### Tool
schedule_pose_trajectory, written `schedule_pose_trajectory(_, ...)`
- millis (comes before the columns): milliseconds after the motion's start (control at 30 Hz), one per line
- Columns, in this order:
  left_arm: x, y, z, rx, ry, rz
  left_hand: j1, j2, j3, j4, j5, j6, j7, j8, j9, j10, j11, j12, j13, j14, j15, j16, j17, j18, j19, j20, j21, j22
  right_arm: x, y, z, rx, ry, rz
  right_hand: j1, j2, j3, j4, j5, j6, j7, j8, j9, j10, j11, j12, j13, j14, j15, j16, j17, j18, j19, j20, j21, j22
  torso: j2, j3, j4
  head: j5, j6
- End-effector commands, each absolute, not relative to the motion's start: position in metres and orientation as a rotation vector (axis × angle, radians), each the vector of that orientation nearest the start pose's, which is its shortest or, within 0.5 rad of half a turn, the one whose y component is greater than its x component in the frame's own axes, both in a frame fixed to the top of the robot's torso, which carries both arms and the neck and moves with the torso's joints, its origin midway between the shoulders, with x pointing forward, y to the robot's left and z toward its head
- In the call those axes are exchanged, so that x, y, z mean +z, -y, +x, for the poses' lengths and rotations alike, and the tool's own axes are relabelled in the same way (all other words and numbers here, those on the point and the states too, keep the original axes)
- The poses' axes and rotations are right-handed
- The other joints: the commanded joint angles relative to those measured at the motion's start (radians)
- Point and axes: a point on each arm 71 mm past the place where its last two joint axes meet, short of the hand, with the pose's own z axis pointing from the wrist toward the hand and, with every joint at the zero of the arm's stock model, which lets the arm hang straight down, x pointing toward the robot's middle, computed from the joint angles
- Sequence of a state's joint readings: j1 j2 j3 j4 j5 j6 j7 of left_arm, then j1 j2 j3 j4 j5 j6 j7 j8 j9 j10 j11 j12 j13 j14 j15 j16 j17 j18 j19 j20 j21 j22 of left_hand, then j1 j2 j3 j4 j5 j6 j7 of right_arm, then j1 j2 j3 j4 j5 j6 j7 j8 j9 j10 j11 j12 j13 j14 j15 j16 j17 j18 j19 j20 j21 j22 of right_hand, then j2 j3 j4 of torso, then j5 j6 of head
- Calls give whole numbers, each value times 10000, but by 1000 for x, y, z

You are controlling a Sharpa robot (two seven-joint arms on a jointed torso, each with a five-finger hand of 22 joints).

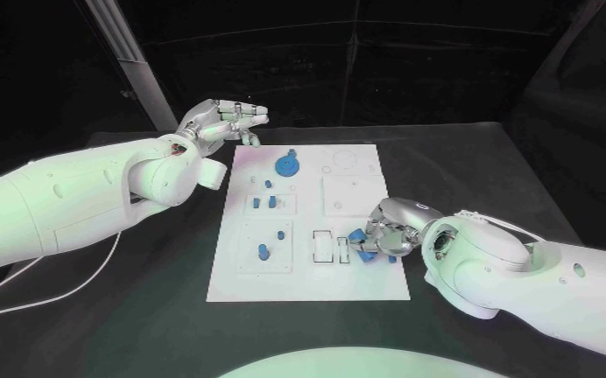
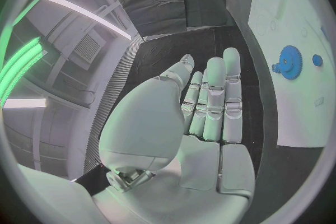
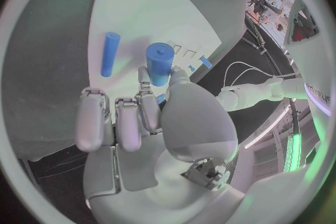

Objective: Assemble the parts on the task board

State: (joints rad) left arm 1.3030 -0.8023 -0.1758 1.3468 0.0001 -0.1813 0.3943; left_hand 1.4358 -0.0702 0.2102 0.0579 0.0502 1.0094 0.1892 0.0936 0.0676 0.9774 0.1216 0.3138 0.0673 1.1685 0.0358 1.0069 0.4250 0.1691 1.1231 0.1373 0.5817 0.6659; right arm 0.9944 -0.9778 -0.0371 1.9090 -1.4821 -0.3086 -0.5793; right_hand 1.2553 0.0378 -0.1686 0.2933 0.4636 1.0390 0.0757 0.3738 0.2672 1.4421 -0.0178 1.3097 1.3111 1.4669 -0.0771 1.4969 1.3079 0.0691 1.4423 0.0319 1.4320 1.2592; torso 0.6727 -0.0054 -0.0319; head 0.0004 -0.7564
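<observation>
Black table [image 1: 480,159], spread under both arms. White board [image 1: 366,282] at table centre, lying between the two hands, long side running away from the body. Left hand [image 1: 225,122] raised just off the board's far corner on its own side, fingers straight and side by side in the left wrist view [image 2: 210,103], grasping nothing. Right hand [image 1: 394,227] raised above the board's near edge on its own side, fingers curled round a blue peg [image 3: 159,63]; in the right wrist view the peg stands clear of the fingertips, long axis pointing away from the palm toward the board face. Blue gear [image 1: 289,164] lying flat on the board, nearest the left hand, just inward of its fingertips. Rectangular slots [image 1: 331,247] cut in the board immediately beside the right hand, on the side toward the board's middle. Second blue rod [image 3: 109,54] lying on the board beyond the held peg. Smaller blue pieces [image 1: 263,252] seated in the column of recesses farther from the right hand. Judged next move: peg to be carried a short way inward from the right hand and set down; which hole is meant cannot be told.
</observation>
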Motion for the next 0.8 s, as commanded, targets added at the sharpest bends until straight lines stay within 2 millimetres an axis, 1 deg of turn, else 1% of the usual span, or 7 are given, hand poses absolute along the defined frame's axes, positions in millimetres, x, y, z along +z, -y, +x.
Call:
schedule_pose_trajectory(33,-183,-237,521,-15051,-14861,-10407,-42,59,63,4,43,-26,36,36,-5,-51,34,66,-9,-28,22,-62,-9,134,69,0,-48,-9,-235,176,371,6108,-19229,1951,-214,-40,-108,-21,-42,255,-190,-2,103,91,-12,54,44,801,-62,64,1443,-73,38,-52,54,22,12,-10,11,16,3)
schedule_pose_trajectory(133,-183,-237,520,-15053,-14868,-10409,-38,64,71,1,44,-27,35,39,-5,-54,34,69,-9,-28,22,-61,-11,135,69,1,-50,-11,-235,172,371,6331,-19230,2096,-294,-6,-149,-19,-48,291,-205,-8,119,94,-23,35,39,801,-71,63,1443,-73,39,-62,55,24,19,-3,6,55,-7)
schedule_pose_trajectory(200,-183,-237,520,-15052,-14871,-10410,-38,64,71,1,44,-27,35,39,-5,-54,34,69,-9,-28,22,-61,-11,135,69,1,-50,-11,-236,169,372,6444,-19325,2136,-364,32,-183,-18,-56,330,-220,-11,135,92,-36,9,26,799,-81,58,1435,-72,37,-70,52,18,15,-9,-8,75,-8)
schedule_pose_trajectory(433,-183,-235,520,-15093,-14901,-10395,-38,64,71,1,44,-27,35,39,-5,-54,34,69,-9,-28,22,-61,-11,135,69,1,-50,-11,-242,152,374,6650,-19842,2008,-660,205,-333,-20,-161,514,-291,-14,215,77,-93,-155,-76,796,-128,49,1427,-71,38,-112,48,20,17,-11,7,87,-30)
schedule_pose_trajectory(600,-183,-234,521,-15108,-14918,-10388,-38,64,71,1,44,-27,35,39,-5,-54,34,69,-9,-28,22,-61,-11,135,69,1,-50,-11,-247,142,377,6536,-20243,1963,-772,281,-396,-20,-245,616,-330,-2,258,100,-126,-163,-56,794,-155,44,1423,-71,37,-135,45,19,29,-25,35,108,-42)
schedule_pose_trajectory(733,-183,-233,521,-15124,-14932,-10381,-38,64,71,1,44,-27,35,39,-5,-54,34,69,-9,-28,22,-61,-11,135,69,1,-50,-11,-249,136,378,6466,-20372,1984,-975,302,-542,-17,-394,704,-363,-4,308,125,-157,-181,-36,794,-182,41,1422,-71,38,-162,41,19,24,-6,-8,181,-64)
schedule_pose_trajectory(800,-183,-232,521,-15144,-14948,-10374,-38,64,71,1,44,-27,35,39,-5,-54,34,69,-9,-28,22,-61,-11,135,69,1,-50,-11,-250,134,379,6397,-20396,1966,-1131,309,-646,-15,-503,725,-371,-19,333,133,-165,-202,-33,794,-191,39,1421,-71,39,-173,39,20,32,-6,1,189,-65)
